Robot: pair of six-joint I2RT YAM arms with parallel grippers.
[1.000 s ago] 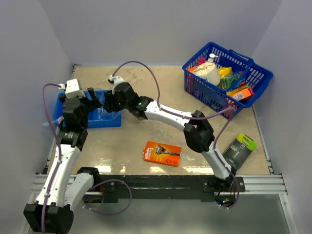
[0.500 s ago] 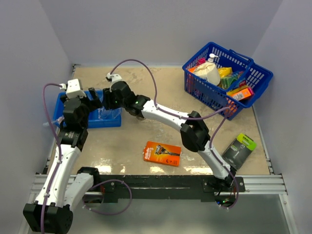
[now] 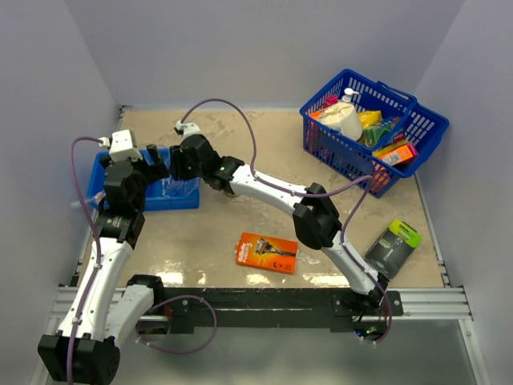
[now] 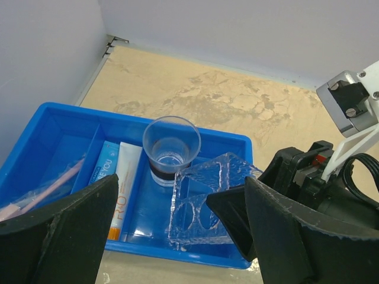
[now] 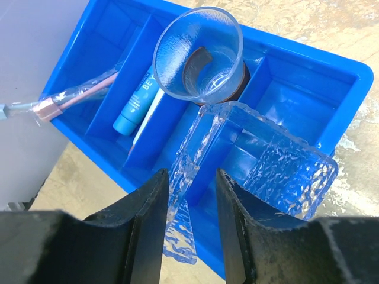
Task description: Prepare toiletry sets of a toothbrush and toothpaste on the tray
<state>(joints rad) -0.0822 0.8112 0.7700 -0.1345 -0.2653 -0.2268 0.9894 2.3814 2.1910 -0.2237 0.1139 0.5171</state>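
The clear tray (image 4: pixel 201 195) leans tilted in the right part of the blue bin (image 4: pixel 71 109), beside a clear cup (image 4: pixel 170 148). Blue and white toothpaste tubes (image 4: pixel 117 180) lie in the middle compartment and a wrapped toothbrush (image 4: pixel 53 183) in the left one. My right gripper (image 5: pixel 192 177) is open, its jaws astride the near wall of the tray (image 5: pixel 266 160), with a gap on the right side. My left gripper (image 4: pixel 180 189) is wide open and empty above the bin's near side. From above, both grippers meet over the bin (image 3: pixel 172 204).
A blue wire basket (image 3: pixel 373 128) full of toiletries stands at the back right. An orange razor pack (image 3: pixel 267 253) lies at the front centre. A dark pack with a green end (image 3: pixel 393 245) lies at the front right. The side wall is close on the bin's left.
My right arm has hardly moved, its gripper over the bin and around the tray's wall. The left arm has not moved.
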